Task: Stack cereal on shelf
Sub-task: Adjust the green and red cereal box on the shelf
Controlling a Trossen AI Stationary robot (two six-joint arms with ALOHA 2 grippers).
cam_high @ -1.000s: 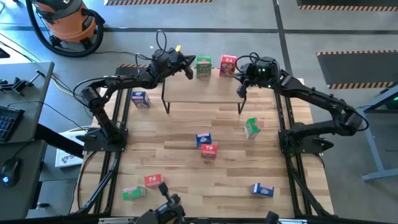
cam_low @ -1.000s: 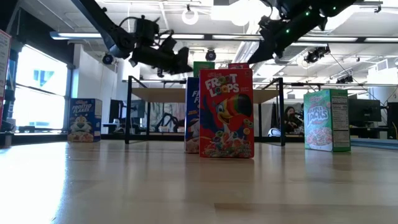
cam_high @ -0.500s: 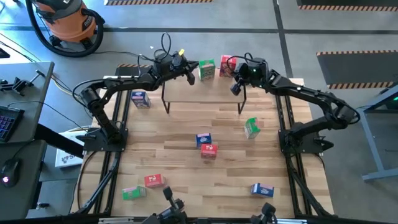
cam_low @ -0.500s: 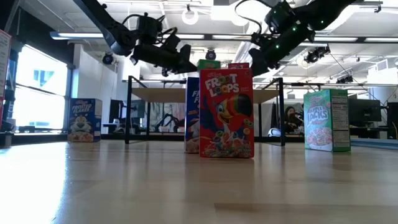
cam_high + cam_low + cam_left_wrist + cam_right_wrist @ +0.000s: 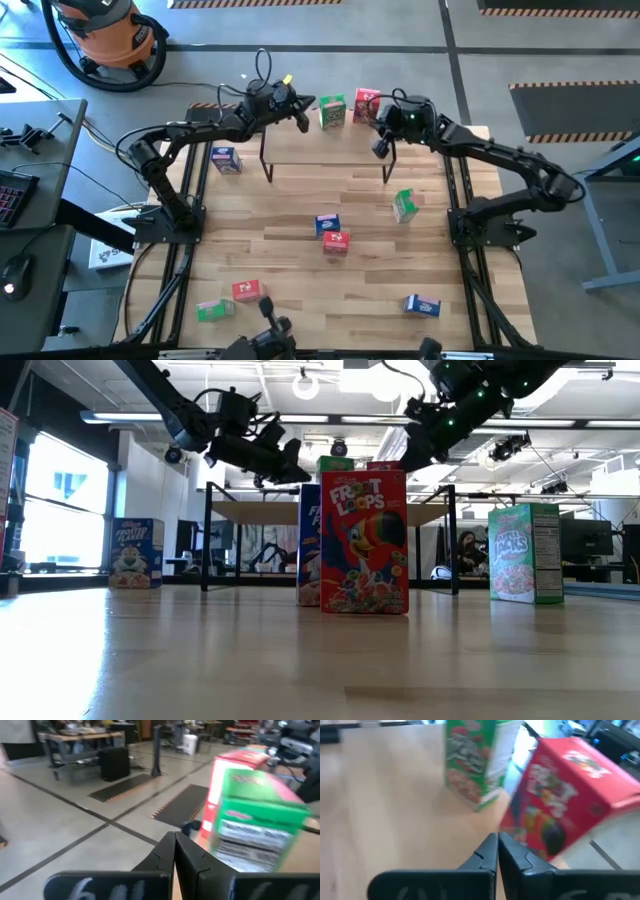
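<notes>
The shelf point(image 5: 325, 150) stands at the table's far side on black legs. A green cereal box point(image 5: 332, 110) and a red one point(image 5: 366, 105) stand upright side by side on its far part. My left gripper point(image 5: 303, 108) is shut and hovers just left of the green box point(image 5: 255, 820). My right gripper point(image 5: 380, 142) is also shut, just right of and nearer than the red box point(image 5: 565, 795). Several more boxes stand on the tabletop.
On the table stand a blue box point(image 5: 225, 158) left of the shelf, a green one point(image 5: 404, 205), a blue point(image 5: 327, 224) and a red point(image 5: 336, 241) one mid-table, and red point(image 5: 246, 290), green point(image 5: 212, 310) and blue point(image 5: 422, 305) ones near the front edge.
The left gripper moved right toward the green box, then drew back a little to the left. The right gripper swung left toward the red box, then eased back toward the near edge. Both stayed shut.
</notes>
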